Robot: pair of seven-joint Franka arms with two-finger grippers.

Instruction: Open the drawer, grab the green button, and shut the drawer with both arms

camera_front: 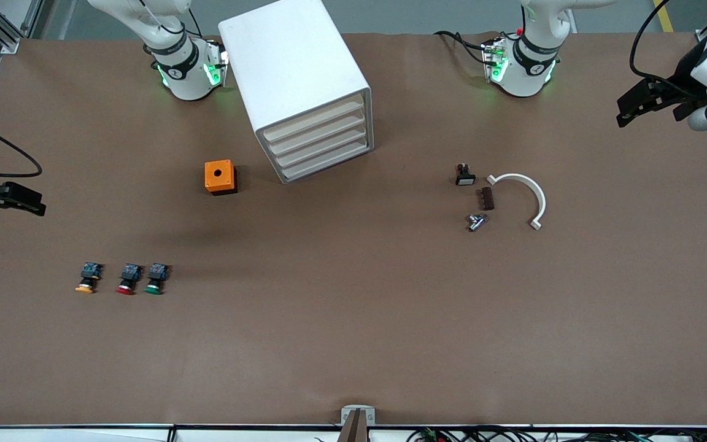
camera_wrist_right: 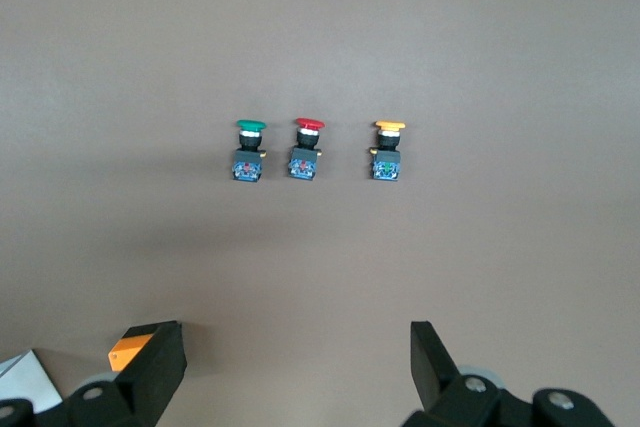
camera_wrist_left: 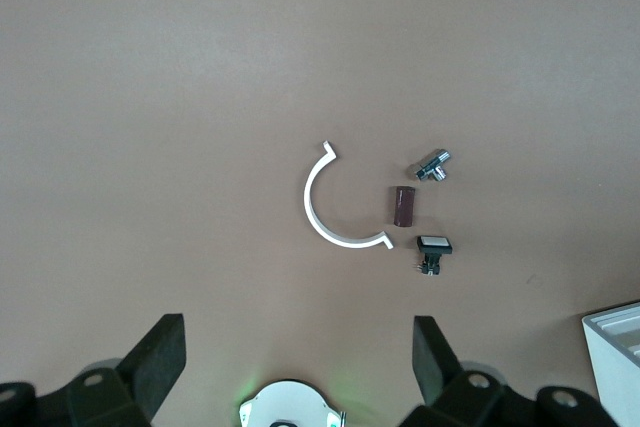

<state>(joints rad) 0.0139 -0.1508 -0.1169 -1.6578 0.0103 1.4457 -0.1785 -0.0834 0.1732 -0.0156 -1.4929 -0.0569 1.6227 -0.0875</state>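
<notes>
So both my end effectors are hanging wide open, left end effector (camera_front: 651, 104) and right end effector (camera_front: 13, 199) over opposite surface ends. Cabinet drawer (camera_front: 315, 130) is sitting shut mid-surface; green button (camera_front: 155, 279) is lying nearer my right one.

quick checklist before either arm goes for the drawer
1. All four drawers of the cabinet shut: ok, fronts flush, none pulled out yet.
2. Left gripper open, holding nothing, up at its own end of the table: ok.
3. Right gripper open, holding nothing, up at its own end: ok.
4. Green button in plain sight beside the red button: ok.
5. Which drawer to pull: cannot tell.
</notes>
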